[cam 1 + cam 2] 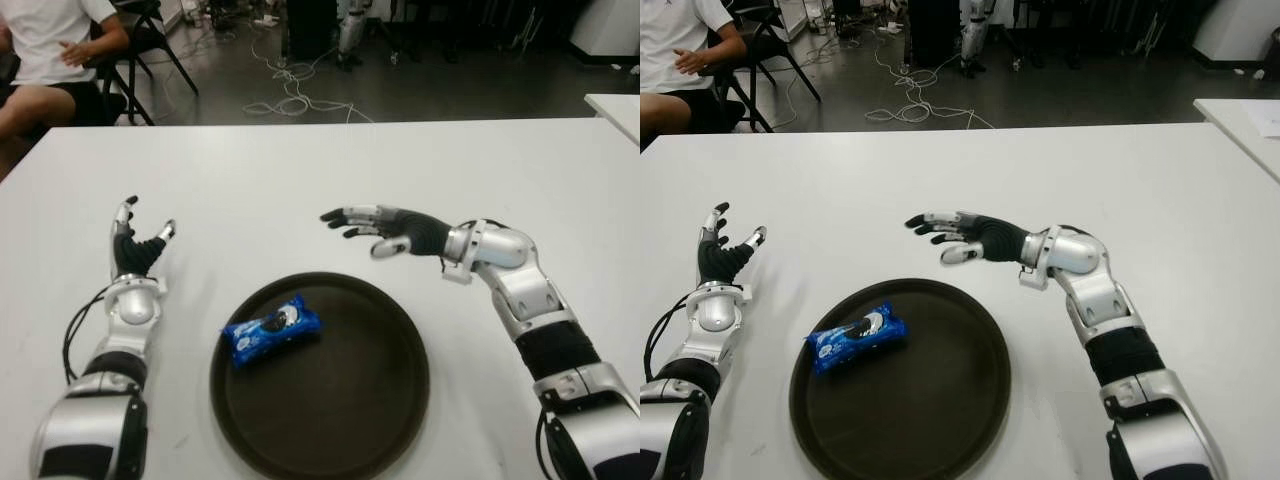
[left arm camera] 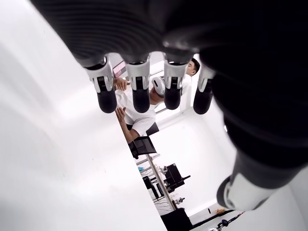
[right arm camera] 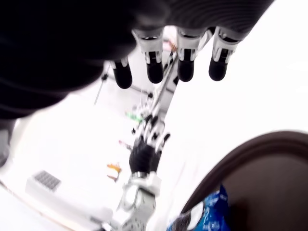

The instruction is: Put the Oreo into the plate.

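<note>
Blue Oreo pack (image 1: 271, 328) lies flat, apparently sealed, inside dark round plate (image 1: 370, 420).

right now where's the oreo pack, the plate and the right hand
Oreo pack (image 1: 271, 328), left eye view, middle of the blue wrapper.
Plate (image 1: 380, 400), left eye view, bare dark base.
Right hand (image 1: 385, 229), left eye view, its back.
</note>
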Controlling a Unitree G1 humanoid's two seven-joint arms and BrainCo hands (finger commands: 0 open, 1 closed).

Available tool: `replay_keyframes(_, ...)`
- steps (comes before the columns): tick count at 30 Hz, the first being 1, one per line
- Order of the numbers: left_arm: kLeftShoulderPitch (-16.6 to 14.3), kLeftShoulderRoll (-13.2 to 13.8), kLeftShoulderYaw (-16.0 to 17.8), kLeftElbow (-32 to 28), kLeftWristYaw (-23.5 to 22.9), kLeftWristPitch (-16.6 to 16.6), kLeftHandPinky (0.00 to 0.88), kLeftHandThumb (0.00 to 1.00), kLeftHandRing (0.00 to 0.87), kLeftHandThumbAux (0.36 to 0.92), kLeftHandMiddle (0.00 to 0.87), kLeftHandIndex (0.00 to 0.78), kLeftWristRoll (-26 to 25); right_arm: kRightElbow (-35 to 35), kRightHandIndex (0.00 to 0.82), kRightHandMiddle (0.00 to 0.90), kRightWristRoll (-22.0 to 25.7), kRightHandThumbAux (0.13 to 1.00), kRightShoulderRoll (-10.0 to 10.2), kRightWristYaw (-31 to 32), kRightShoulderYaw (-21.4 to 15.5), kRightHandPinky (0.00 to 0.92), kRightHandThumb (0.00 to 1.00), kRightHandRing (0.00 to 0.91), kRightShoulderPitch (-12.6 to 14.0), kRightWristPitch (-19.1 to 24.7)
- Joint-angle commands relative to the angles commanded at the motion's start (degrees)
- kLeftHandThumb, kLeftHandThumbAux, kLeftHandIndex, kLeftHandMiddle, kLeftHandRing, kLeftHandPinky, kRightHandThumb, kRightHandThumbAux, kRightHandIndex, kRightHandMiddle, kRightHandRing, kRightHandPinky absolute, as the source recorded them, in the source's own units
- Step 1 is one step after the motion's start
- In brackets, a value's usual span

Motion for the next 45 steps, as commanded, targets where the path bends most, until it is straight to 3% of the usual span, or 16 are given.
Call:
replay_keyframes(3, 0.0, 0.0, -0.1, 0.0, 0.1, 0.0, 0.019, 0.0, 0.038, 0.715, 0.068, 0.047, 0.0, 3.2, 0.004, 0.005, -0.1, 0.477, 0.6, -1.9, -1.3, 0.0, 0.0, 0.0, -0.9, -1.5)
replay_keyframes(6, 0.0, 0.0, -0.1, 0.0, 0.0, 0.1, 0.017, 0.0, 0.034, 0.72, 0.063, 0.044, 0.1, 4.9, 0.016, 0.019, -0.1, 0.498, 2.2, -8.9, -4.7, 0.0, 0.0, 0.0, -1.0, -3.9)
replay_keyframes(11, 0.0, -0.3, 0.1, -0.1, 0.0, 0.0, 0.02, 0.0, 0.045, 0.724, 0.075, 0.05, -0.2, 17.4, 0.016, 0.02, -2.0, 0.543, -0.3, -16.3, -8.8, 0.0, 0.0, 0.0, -5.7, -10.7)
replay_keyframes(15, 0.0, -0.3, 0.1, -0.1, 0.0, 0.3, 0.017, 0.0, 0.046, 0.723, 0.079, 0.053, -0.3, 24.9, 0.006, 0.01, -4.3, 0.587, 0.0, -23.3, -9.8, 0.0, 0.0, 0.0, -7.4, -14.7)
replay_keyframes(20, -0.1, -0.1, 0.0, 0.1, -0.1, 0.3, 0.037, 0.0, 0.057, 0.731, 0.084, 0.054, -0.2, 35.7, 0.008, 0.008, -6.7, 0.62, -0.1, -32.1, -10.5, 0.0, 0.0, 0.0, -11.7, -16.7)
replay_keyframes(23, -0.1, -0.1, -0.1, 0.3, -0.1, 0.3, 0.044, 0.0, 0.061, 0.734, 0.086, 0.055, -0.1, 37.8, 0.009, 0.004, -7.6, 0.623, -0.2, -34.5, -10.5, 0.0, 0.0, 0.0, -12.3, -17.5)
replay_keyframes(27, -0.3, 0.3, -0.7, 0.6, 0.2, 0.2, 0.039, 0.0, 0.055, 0.736, 0.079, 0.053, 0.7, 38.2, 0.018, 0.002, -11.1, 0.598, -0.7, -43.8, -9.7, 0.0, 0.0, 0.0, -11.7, -19.4)
replay_keyframes(33, -0.2, 0.3, -0.5, 0.6, 0.3, -0.4, 0.038, 0.0, 0.054, 0.736, 0.08, 0.058, 0.5, 41.6, 0.031, 0.001, -13.2, 0.596, -0.4, -52.2, -10.4, 0.0, 0.0, 0.0, -10.9, -20.6)
replay_keyframes(41, -0.3, 0.5, -0.4, 0.9, 0.0, 0.3, 0.036, 0.0, 0.054, 0.731, 0.081, 0.057, 0.5, 46.0, 0.033, 0.013, -11.6, 0.651, 1.3, -54.7, -13.0, 0.0, 0.0, 0.0, -11.6, -19.3)
replay_keyframes(45, -0.3, 0.5, -0.2, 1.1, -0.4, 0.4, 0.043, 0.0, 0.053, 0.735, 0.077, 0.056, 0.2, 47.2, 0.034, 0.006, -9.3, 0.652, 1.9, -53.3, -15.7, 0.0, 0.0, 0.0, -12.5, -16.5)
